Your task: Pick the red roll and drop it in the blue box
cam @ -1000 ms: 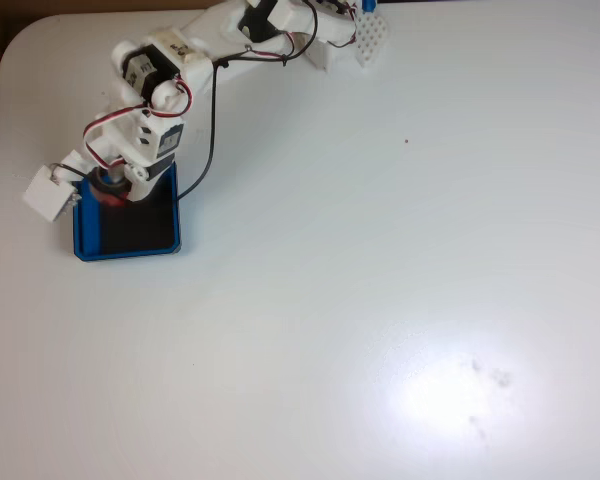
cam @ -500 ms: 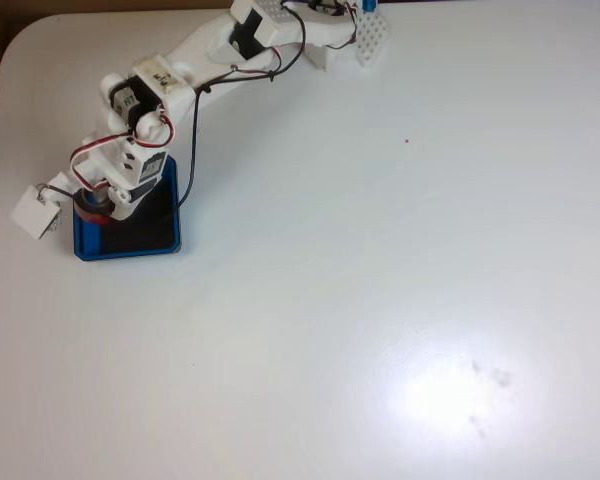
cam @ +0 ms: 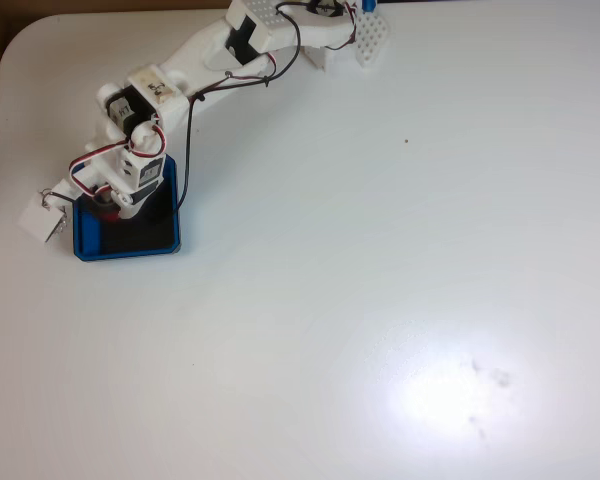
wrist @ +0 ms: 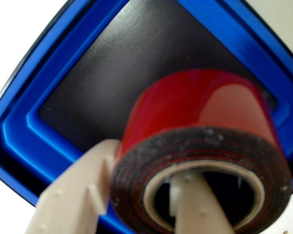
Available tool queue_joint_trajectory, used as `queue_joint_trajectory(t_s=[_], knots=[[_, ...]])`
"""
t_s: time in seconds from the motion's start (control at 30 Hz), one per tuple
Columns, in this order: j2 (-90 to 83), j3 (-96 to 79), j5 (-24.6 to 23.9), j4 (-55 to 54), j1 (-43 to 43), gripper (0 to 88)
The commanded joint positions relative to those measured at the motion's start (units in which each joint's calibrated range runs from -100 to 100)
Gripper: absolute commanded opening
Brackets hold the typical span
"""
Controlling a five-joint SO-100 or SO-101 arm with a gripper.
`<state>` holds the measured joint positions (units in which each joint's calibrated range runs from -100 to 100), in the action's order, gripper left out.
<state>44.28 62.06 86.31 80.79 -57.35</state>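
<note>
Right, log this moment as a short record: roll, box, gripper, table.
roll: red roll held in the gripper, one finger outside its wall, the other finger through its hollow core
box: blue box directly beneath the roll, black floor bare in the wrist view
gripper: over the box's left half in the fixed view, shut on the roll
table: white table, box near its left edge

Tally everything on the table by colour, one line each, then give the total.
Red: 1, the red roll, held on the pincer over the box.
Blue: 1, the blue box, black floor inside.
White: 1, the arm with its base at the table's top edge.
Total: 3
</note>
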Motion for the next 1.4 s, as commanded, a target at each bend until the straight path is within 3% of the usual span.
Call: queue_joint_trajectory(t_s=[0.0,0.9,1.17,1.37], knots=[[-1.31,3.26,-0.15,0.98,-0.25,0.5],[-1.56,3.26,-0.41,1.06,-0.05,1.5],[-1.81,3.17,-0.41,0.98,-0.54,15.1],[-1.98,1.73,-0.41,0.98,-0.54,16.3]])
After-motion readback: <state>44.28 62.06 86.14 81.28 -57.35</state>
